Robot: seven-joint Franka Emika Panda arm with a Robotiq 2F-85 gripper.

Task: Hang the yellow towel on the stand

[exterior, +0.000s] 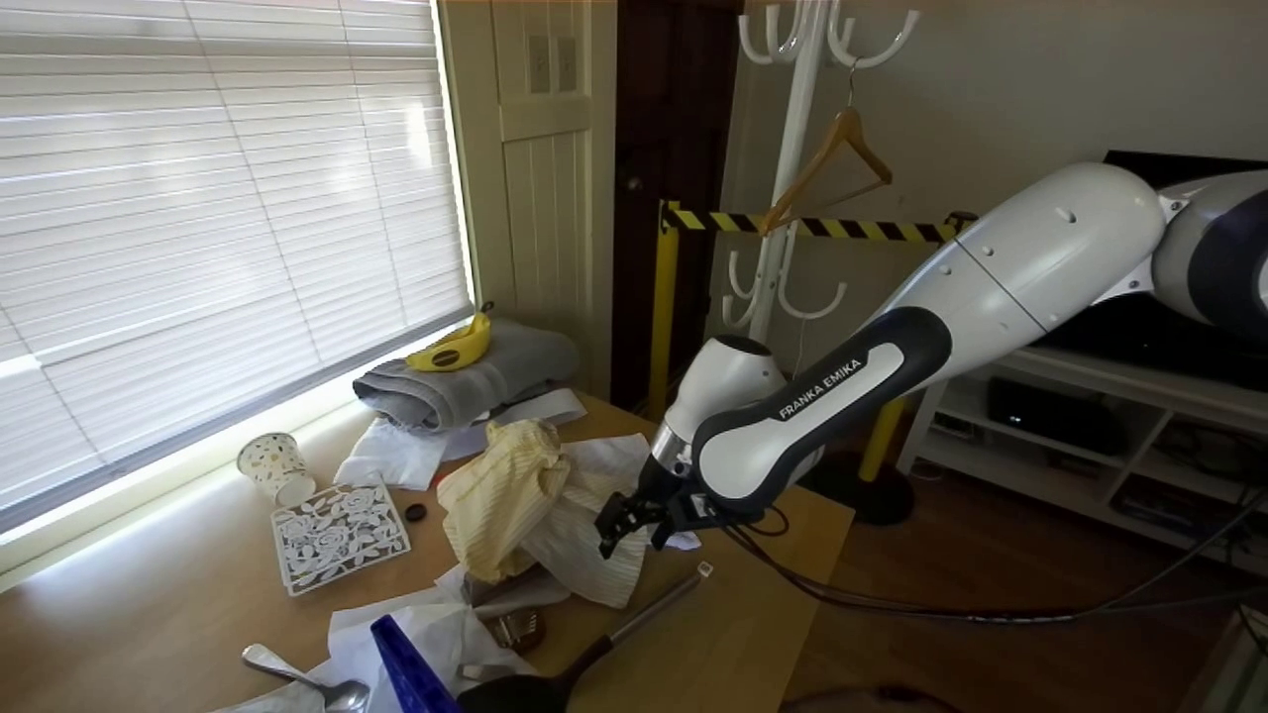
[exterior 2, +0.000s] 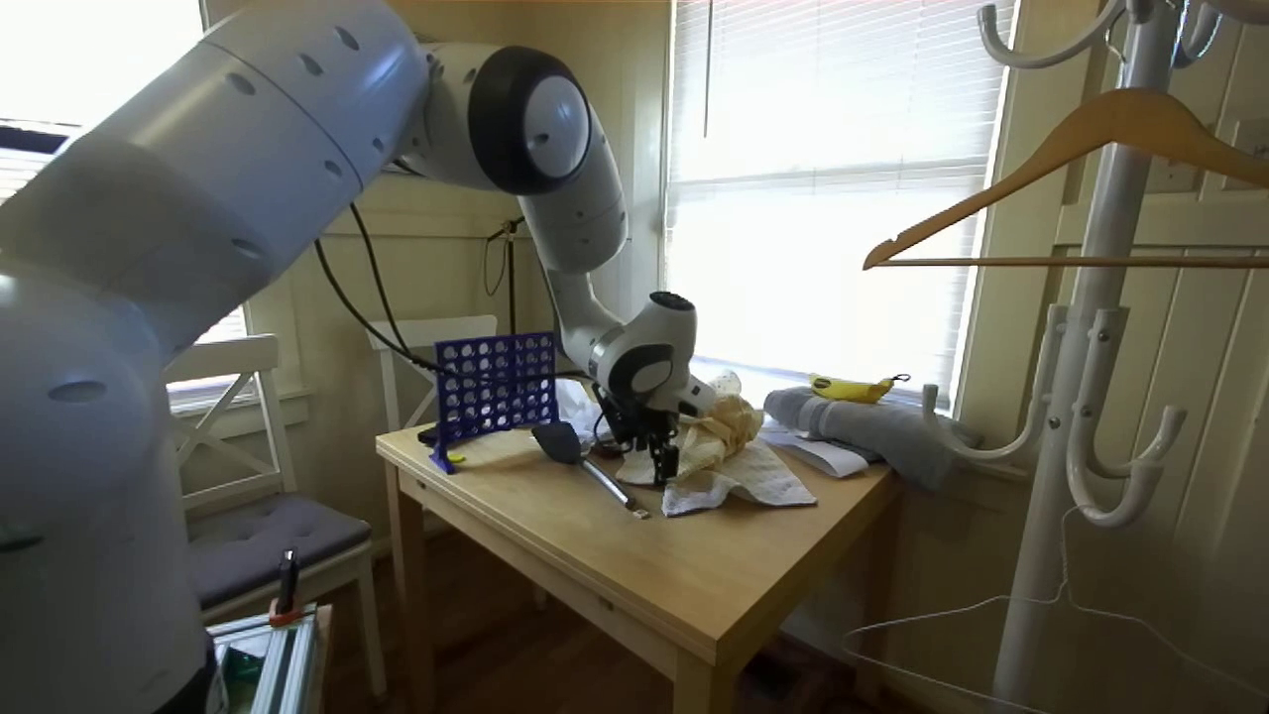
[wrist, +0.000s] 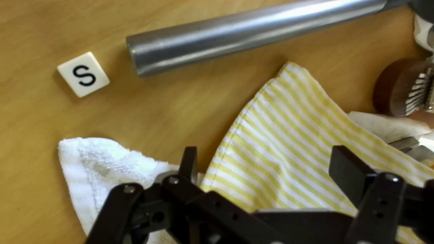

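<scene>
Two fingers [wrist: 349, 171] wide apart, nothing held, over the yellow towel [wrist: 278, 142] heaped on the table [exterior 2: 689, 565]. White cloth [wrist: 112, 166] shows right beside it: closing could catch both. Too shallow a pinch, towel likely slips short of the stand [exterior 2: 1118, 218].

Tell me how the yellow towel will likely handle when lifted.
The yellow towel is probably floppy: it lies bunched in loose folds in both exterior views. It looks fairly light, since the cloth seems thin at its stitched edge. It may also unfold unevenly, since one corner lies spread out.
</scene>
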